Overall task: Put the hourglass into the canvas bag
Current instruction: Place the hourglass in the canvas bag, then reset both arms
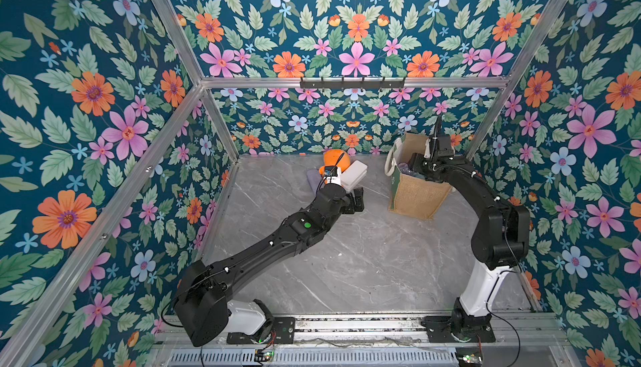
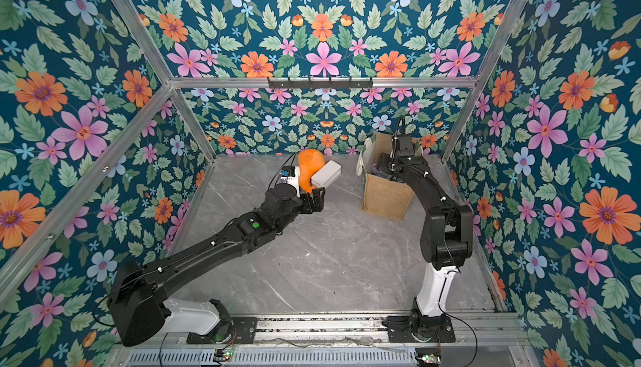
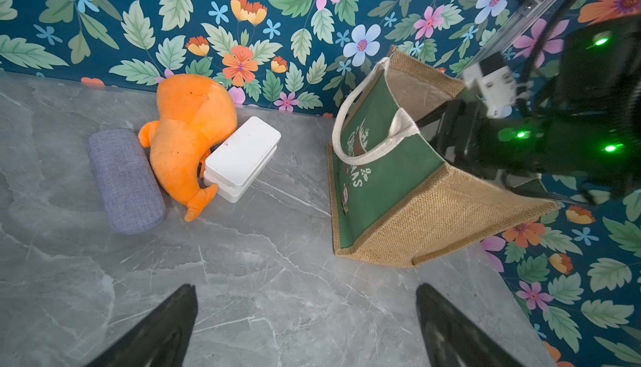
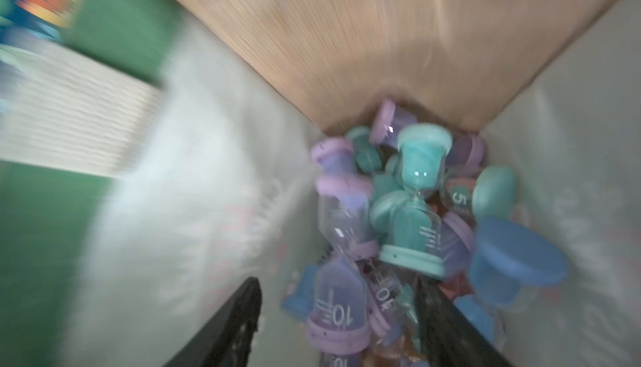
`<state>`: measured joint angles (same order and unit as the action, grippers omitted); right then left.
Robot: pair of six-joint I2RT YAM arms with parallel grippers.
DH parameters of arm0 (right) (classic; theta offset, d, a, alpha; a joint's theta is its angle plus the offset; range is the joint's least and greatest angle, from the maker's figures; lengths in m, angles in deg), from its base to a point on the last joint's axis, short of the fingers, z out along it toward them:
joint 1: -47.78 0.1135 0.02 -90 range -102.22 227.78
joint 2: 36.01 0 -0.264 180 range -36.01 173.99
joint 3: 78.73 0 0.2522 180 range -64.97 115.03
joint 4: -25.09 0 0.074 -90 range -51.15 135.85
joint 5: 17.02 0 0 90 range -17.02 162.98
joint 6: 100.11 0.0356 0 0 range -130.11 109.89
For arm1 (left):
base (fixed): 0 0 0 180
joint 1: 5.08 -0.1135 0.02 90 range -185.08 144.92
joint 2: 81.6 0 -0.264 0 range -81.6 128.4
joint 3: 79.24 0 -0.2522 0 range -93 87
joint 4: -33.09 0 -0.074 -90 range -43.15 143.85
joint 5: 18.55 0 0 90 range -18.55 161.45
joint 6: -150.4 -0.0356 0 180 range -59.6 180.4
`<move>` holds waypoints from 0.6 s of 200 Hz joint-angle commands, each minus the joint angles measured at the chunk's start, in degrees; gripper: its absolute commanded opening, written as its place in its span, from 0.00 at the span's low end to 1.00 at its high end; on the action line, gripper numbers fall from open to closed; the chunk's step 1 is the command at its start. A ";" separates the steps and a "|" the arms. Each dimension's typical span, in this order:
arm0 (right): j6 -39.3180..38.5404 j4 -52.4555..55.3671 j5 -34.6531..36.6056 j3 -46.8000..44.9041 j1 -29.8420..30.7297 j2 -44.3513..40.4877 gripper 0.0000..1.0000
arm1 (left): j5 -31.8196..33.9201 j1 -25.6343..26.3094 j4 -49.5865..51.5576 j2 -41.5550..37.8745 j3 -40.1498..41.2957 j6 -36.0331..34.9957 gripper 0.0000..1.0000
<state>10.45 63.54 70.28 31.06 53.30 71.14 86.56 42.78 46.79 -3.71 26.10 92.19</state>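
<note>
Hanging spread apart just inside the mouth of the canvas bag (image 4: 347,35): right jaws, released, clamping nothing.

Danger first. Could hook one of the black fingers (image 4: 239,327) under a wide end cap on the way up and drag an hourglass back over the rim. Could also snag the cream handle (image 3: 402,124) or the bag's edge with the right arm (image 1: 461,181) (image 2: 426,181), shown in both top views leaning in over the mouth, and tip the whole bag onto the worktop (image 1: 347,261). Glass against glass down there too, so any jolt risky. Calls for a slow, straight lift.

Now the position. Purple hourglass (image 4: 338,309) marked 10, lying loose below the gap between the jaws, touching neither side as far as visible through the motion blur. Resting on a heap of others at the bottom of the bag, a teal hourglass (image 4: 419,188) and a blue hourglass (image 4: 513,254) among them. Looks like the drop made, with only the pull-out left.

Further out: left jaws, likewise wide and empty, hovering over bare worktop, well apart from the bag. Beyond, by the back wall, an orange plush (image 3: 190,129), a white box (image 3: 242,153) touching it, a grey case (image 3: 125,181) on its other side. None of it in the way.
</note>
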 commanded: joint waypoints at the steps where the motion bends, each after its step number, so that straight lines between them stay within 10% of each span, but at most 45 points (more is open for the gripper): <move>1: -0.69 1.13 -1.57 2.93 -0.03 -3.02 0.77 | 1.56 -0.50 0.05 -1.27 -0.41 -0.81 1.00; 55: 0.42 10.75 6.69 3.23 -0.09 -17.11 0.99 | 3.15 -9.66 3.96 -7.07 1.90 -2.83 1.00; 120: 6.24 10.00 28.22 -30.60 -0.10 -48.24 0.99 | 8.00 -31.44 4.97 -9.63 13.07 -4.83 1.00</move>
<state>12.98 73.64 87.22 11.13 53.19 31.47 89.71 15.33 51.25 -14.05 36.33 89.41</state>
